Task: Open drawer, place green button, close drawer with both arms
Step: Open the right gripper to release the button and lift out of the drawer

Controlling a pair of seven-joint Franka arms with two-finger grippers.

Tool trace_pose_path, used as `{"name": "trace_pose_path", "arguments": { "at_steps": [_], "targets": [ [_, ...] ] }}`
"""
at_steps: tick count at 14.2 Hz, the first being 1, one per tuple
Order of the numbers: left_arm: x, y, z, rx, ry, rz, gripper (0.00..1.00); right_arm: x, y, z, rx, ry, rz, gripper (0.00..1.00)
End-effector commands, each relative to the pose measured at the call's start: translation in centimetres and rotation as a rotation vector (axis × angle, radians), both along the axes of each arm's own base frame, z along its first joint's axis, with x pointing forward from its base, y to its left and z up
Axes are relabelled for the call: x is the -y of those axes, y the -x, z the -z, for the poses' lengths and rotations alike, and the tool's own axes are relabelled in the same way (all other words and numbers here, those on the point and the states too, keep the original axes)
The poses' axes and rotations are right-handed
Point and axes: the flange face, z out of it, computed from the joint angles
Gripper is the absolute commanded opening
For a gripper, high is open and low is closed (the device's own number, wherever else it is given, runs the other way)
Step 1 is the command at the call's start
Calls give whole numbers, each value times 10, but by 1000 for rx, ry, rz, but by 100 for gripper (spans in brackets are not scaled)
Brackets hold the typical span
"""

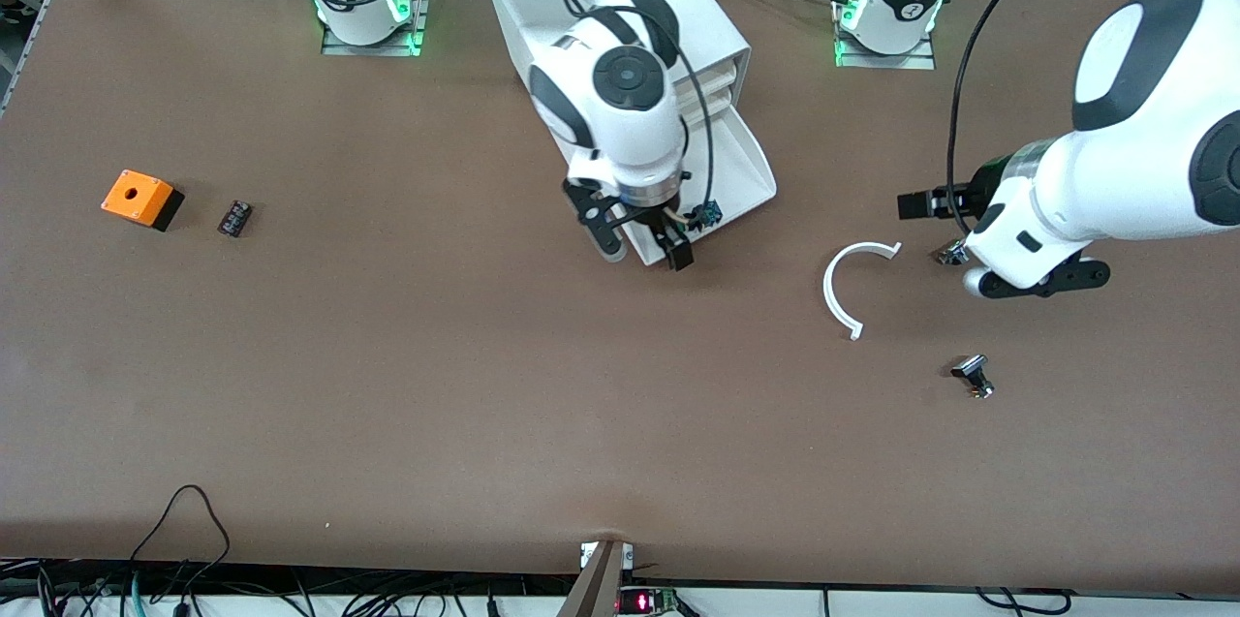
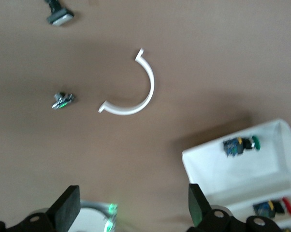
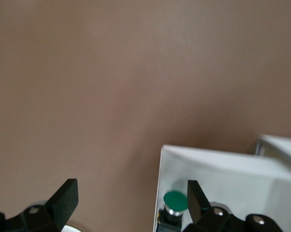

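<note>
- The drawer (image 1: 738, 173) stands pulled out of the white cabinet (image 1: 668, 26), toward the front camera, and the button (image 2: 242, 145) already lies inside it, green cap on its side, near the drawer's front wall.
- Our right gripper (image 1: 644, 241) hovers over the drawer's front edge with its jaws spread and nothing between them; in the right wrist view one finger (image 3: 196, 203) sits just beside the green cap.
- Our left gripper (image 1: 932, 203) hangs over bare table (image 1: 484, 385) toward the left arm's end from the drawer, jaws parted and empty; that arm is moving.
- We judge that placing is done and closing is the step in hand.
- To close well, we lift the right gripper clear of the tray first, so no finger catches the button or the wall.
- Then we press flat on the wide front, square to the cabinet, pushing straight along the runners so the tray does not skew or jam.
- The white curved strip (image 1: 850, 283) and the small silver-and-black parts (image 1: 973, 375) lie beside the drawer, well apart from its path.
</note>
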Motion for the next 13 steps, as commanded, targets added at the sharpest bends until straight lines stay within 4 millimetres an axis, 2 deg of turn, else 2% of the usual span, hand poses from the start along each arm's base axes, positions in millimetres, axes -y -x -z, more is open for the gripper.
{"name": "trace_pose_path", "arguments": {
  "at_steps": [1,3,4,5,6,7,9,12,13],
  "targets": [
    [17,4,37,79,-27,-30,98,55,-27,-41,-12,30,-192,100],
    [31,14,68,155,-9,-56,95,116,-60,-62,-76,-45,-216,100],
    [37,21,86,185,5,-96,95,140,-70,-77,-70,-75,-255,100],
    [40,27,105,200,15,-135,95,156,-72,-83,-79,-67,-300,100],
    [45,32,123,211,15,-182,95,182,-79,-86,-88,-48,-318,100],
    [61,38,135,222,20,-224,96,204,-86,-87,-90,-38,-355,100],
    [79,52,166,261,36,-312,97,252,-97,-91,-79,-17,-386,100],
    [118,82,223,311,85,-389,97,313,-99,-102,-56,31,-531,100],
    [129,87,235,314,97,-402,97,334,-96,-106,-50,46,-592,100]
  ]
}}
